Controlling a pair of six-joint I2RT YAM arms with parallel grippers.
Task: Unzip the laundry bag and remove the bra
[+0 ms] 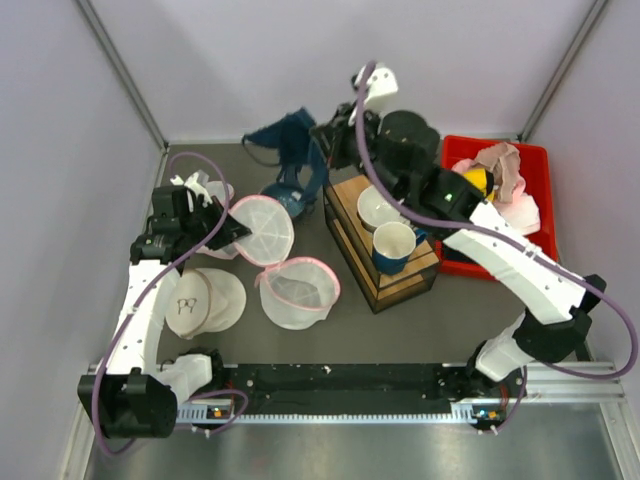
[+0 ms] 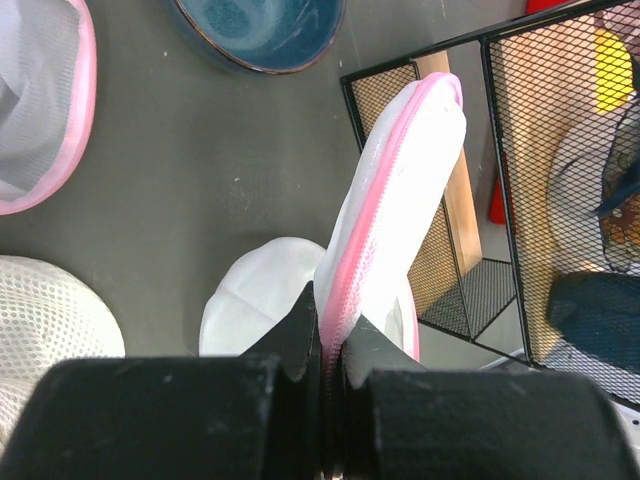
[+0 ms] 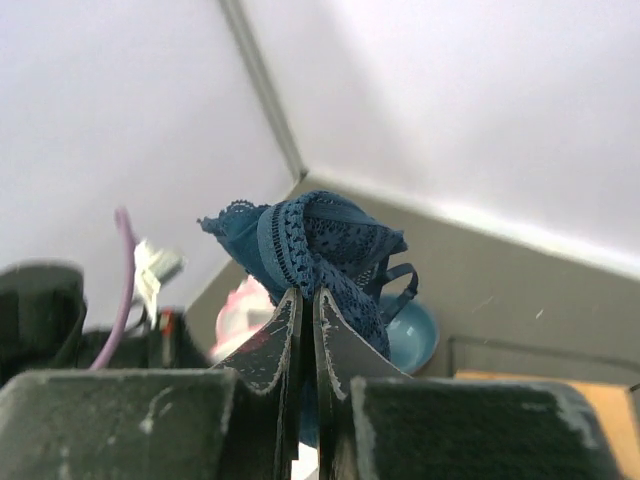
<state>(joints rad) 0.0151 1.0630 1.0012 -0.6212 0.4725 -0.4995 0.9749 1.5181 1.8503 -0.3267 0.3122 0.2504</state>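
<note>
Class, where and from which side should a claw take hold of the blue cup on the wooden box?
The blue cup stands upright with its mouth open, so probably come from above and pinch its rim, one finger inside.

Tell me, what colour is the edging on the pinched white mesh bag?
Pink zipper trim, clearest in the left wrist view.

The left end effector [image 2: 322, 325], clamped tight, reaches forward; the right end effector [image 3: 303, 300], clamped tight, stretches farther forward.

A lab robot cell: white enclosure walls [image 1: 330, 60], mounting rail [image 1: 340, 380], grey tabletop [image 1: 450, 310].
</note>
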